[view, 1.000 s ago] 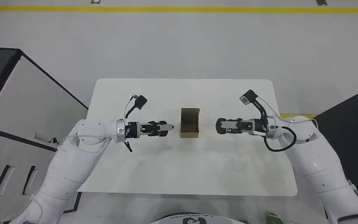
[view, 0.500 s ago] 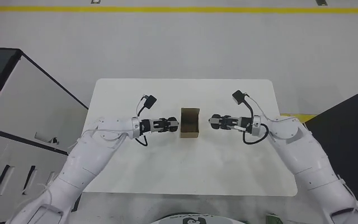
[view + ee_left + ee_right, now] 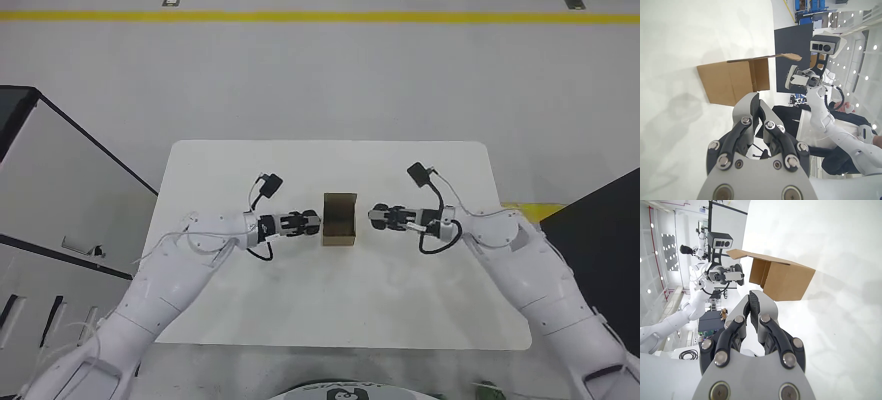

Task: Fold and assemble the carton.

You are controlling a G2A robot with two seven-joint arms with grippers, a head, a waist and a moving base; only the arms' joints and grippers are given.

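At the middle of the table (image 3: 420,290) you have:
1. One brown carton (image 3: 339,219), partly set up, open at one end with a flap jutting out.
2. Your left gripper (image 3: 314,224), jaws pressed together on nothing. Its tip is just beside the carton's left wall; whether they touch cannot be told.
3. Your right gripper (image 3: 373,216), jaws likewise closed and empty. It sits near the carton's right wall, with a small gap between.
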